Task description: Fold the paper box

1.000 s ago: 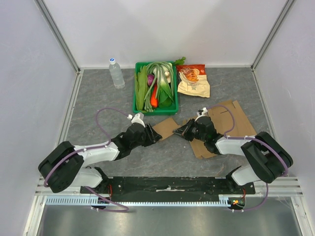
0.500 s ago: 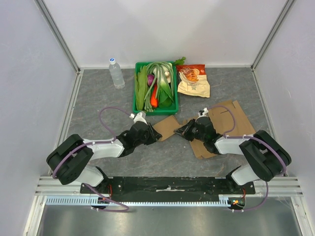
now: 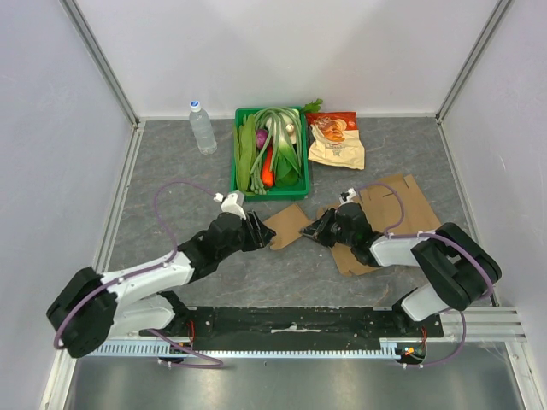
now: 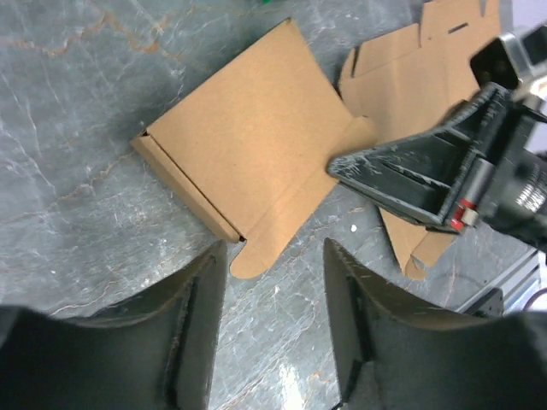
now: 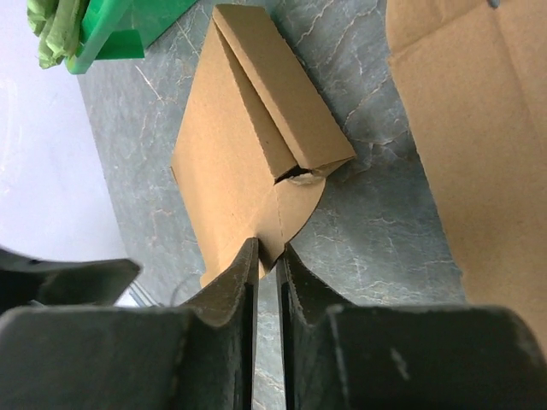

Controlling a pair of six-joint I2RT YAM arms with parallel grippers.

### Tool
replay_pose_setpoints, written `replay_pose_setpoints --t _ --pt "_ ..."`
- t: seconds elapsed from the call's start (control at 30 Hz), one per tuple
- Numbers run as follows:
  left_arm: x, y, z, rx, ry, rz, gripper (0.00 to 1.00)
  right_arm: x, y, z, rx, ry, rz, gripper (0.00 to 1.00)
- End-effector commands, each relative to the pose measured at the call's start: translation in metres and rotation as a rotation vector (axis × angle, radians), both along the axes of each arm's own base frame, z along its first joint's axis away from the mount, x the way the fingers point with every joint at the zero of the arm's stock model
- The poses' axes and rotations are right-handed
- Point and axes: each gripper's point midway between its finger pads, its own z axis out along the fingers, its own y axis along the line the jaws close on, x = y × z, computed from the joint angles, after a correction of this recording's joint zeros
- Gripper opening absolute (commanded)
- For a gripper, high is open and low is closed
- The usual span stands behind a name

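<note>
The paper box [image 3: 289,224] is a half-folded brown cardboard piece lying on the grey table between both arms. From the left wrist its flat top panel [image 4: 248,145] and a rounded flap show. My left gripper [image 4: 275,286] is open just short of that flap, touching nothing, and it points at the box's left end [image 3: 263,236]. My right gripper [image 5: 267,254] is shut on the box's rounded side flap [image 5: 295,205], with the flap's edge between the tips. It sits at the box's right end [image 3: 318,229]. One raised panel [image 5: 278,102] is folded over the box.
A flat unfolded cardboard sheet [image 3: 397,213] lies under and behind the right arm. A green basket [image 3: 233,175] of vegetables stands behind the box, with a snack bag [image 3: 335,141] to its right and a water bottle [image 3: 202,128] to its left. White walls enclose the table.
My left gripper closed at the box's left edge, then opened and drew back a little, and its arm swung out to the left. The right gripper stayed on the flap, its jaws slightly looser.
</note>
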Motion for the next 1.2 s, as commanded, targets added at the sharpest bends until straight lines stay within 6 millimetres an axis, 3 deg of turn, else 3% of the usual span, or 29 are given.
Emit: replay_pose_setpoints --t 0.0,0.03,0.1,0.13,0.17,0.2,0.27,0.3,0.37,0.47,0.57,0.67,0.8,0.83,0.93,0.97,1.0,1.07,1.17 --pt "-0.005 0.002 0.025 0.082 -0.093 -0.114 0.52 0.000 -0.001 -0.009 -0.086 -0.008 0.055 0.20" --pt "0.000 -0.006 0.039 0.061 -0.120 -0.129 0.52 -0.001 0.000 -0.010 -0.088 -0.008 0.066 0.22" --pt "0.007 -0.025 0.040 0.034 -0.118 -0.176 0.46 -0.004 0.003 -0.011 -0.088 -0.005 0.096 0.25" --pt "0.015 -0.036 0.051 0.012 -0.138 -0.187 0.44 -0.006 0.003 -0.012 -0.091 -0.004 0.105 0.27" --pt "0.012 -0.050 0.031 0.019 -0.079 -0.246 0.39 -0.007 0.002 -0.013 -0.098 -0.011 0.116 0.33" --pt "0.019 -0.061 0.035 -0.010 -0.100 -0.256 0.38 -0.009 0.003 -0.011 -0.099 -0.021 0.131 0.36" --pt "0.028 -0.072 0.024 -0.010 -0.080 -0.255 0.33 -0.011 0.000 -0.010 -0.123 -0.045 0.151 0.46" --pt "0.030 -0.074 0.001 0.030 -0.040 -0.254 0.32 -0.012 -0.001 -0.006 -0.131 -0.055 0.158 0.49" --pt "0.036 -0.073 -0.013 0.068 -0.024 -0.233 0.31 -0.013 -0.003 -0.002 -0.151 -0.075 0.177 0.58" --pt "0.033 -0.067 -0.043 0.124 0.028 -0.228 0.30 -0.013 -0.007 0.010 -0.198 -0.125 0.243 0.63" --pt "0.031 -0.057 -0.055 0.159 0.038 -0.211 0.30 -0.006 -0.012 0.033 -0.242 -0.219 0.309 0.71" --pt "0.028 -0.053 -0.058 0.179 0.045 -0.220 0.30 0.001 -0.014 0.043 -0.279 -0.276 0.385 0.74" --pt "0.023 -0.052 -0.035 0.145 -0.001 -0.239 0.36 0.013 -0.008 0.051 -0.330 -0.355 0.474 0.76" --pt "0.024 -0.052 -0.015 0.123 -0.049 -0.246 0.42 0.016 -0.007 0.054 -0.342 -0.383 0.493 0.77" --pt "0.020 -0.041 0.010 0.131 -0.099 -0.242 0.57 0.030 -0.003 0.059 -0.373 -0.432 0.507 0.80" --pt "0.017 -0.034 0.027 0.120 -0.123 -0.237 0.60 0.035 -0.001 0.056 -0.377 -0.428 0.511 0.81" --pt "0.020 -0.010 0.043 0.143 -0.157 -0.169 0.67 0.039 0.007 0.049 -0.352 -0.414 0.536 0.82" --pt "0.028 0.009 0.047 0.133 -0.163 -0.104 0.74 0.043 0.014 0.047 -0.317 -0.411 0.542 0.82" --pt "0.033 0.029 0.034 0.092 -0.125 -0.052 0.77 0.050 0.025 0.039 -0.277 -0.409 0.539 0.81"
